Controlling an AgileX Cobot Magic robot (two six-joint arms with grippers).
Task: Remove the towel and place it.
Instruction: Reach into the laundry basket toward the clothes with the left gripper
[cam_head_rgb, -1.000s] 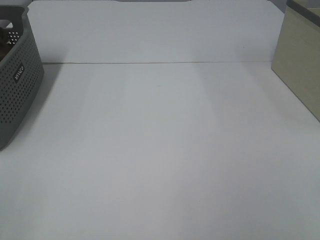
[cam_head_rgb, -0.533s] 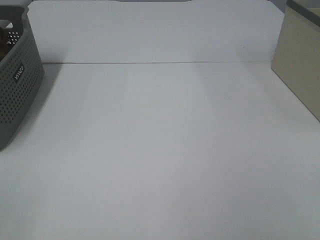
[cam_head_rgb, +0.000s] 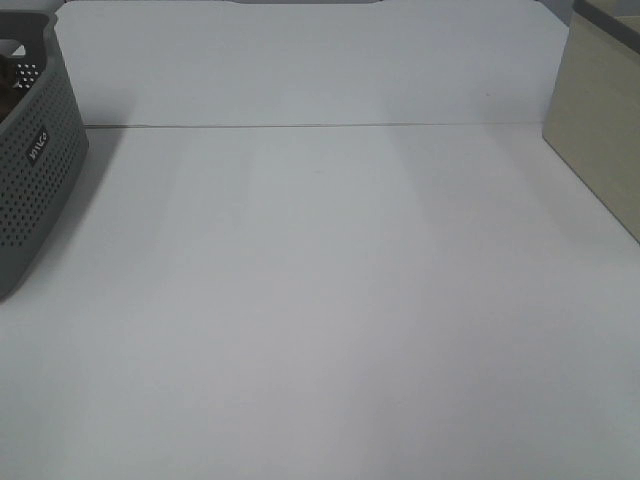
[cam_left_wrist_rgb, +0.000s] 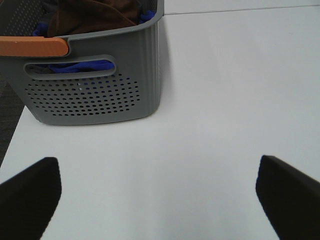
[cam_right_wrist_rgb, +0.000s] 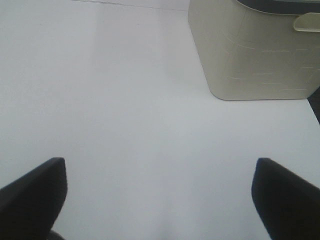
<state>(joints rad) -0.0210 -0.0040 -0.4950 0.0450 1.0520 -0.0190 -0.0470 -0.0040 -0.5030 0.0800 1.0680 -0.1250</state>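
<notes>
- Over the white table (cam_left_wrist_rgb: 210, 100), the left gripper (cam_left_wrist_rgb: 160, 200) hangs with its jaws spread wide and nothing between them.
- The right gripper (cam_right_wrist_rgb: 160, 200) is spread just as wide, also empty, above bare tabletop.
- The grey basket (cam_left_wrist_rgb: 95, 100) sits ahead of the left gripper, at about 9 o'clock from the high camera.
- The towel (cam_left_wrist_rgb: 92, 15), dark brown, lies bunched inside that basket, above a blue cloth (cam_left_wrist_rgb: 82, 65) that shows through the handle slot.
- An orange handle (cam_left_wrist_rgb: 32, 46) lies along the basket's rim.
- A beige bin (cam_right_wrist_rgb: 255, 55) stands at about 2 o'clock, ahead of the right gripper.
</notes>
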